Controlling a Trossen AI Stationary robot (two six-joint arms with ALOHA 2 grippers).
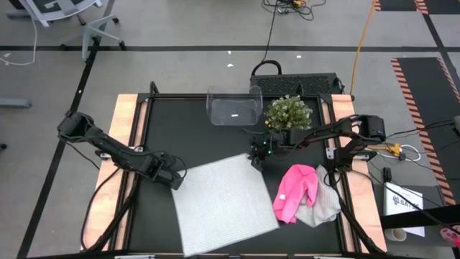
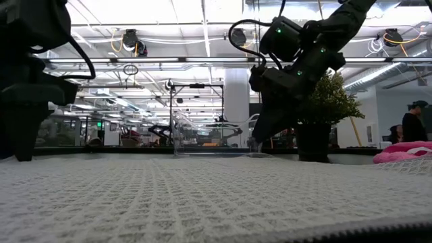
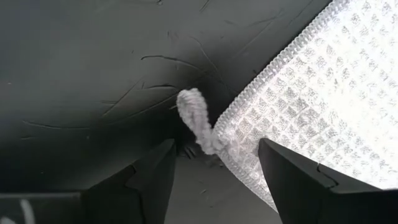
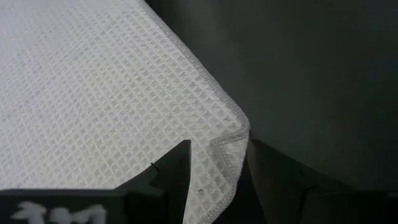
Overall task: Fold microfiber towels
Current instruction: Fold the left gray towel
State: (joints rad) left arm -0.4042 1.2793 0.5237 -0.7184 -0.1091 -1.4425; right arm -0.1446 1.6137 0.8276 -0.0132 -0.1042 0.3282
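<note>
Towel (image 1: 223,203) corners sit between our open jaws, left gripper (image 1: 176,180) and right gripper (image 1: 256,160) at its far corners, so we judge it spread flat for folding, pink towel (image 1: 295,191) beside it.

The high view looks straight down on the whole tabletop (image 1: 154,129), the low view level across it into the room, each wrist view close over one corner of the white towel (image 1: 223,201) — shared by all four.
</note>
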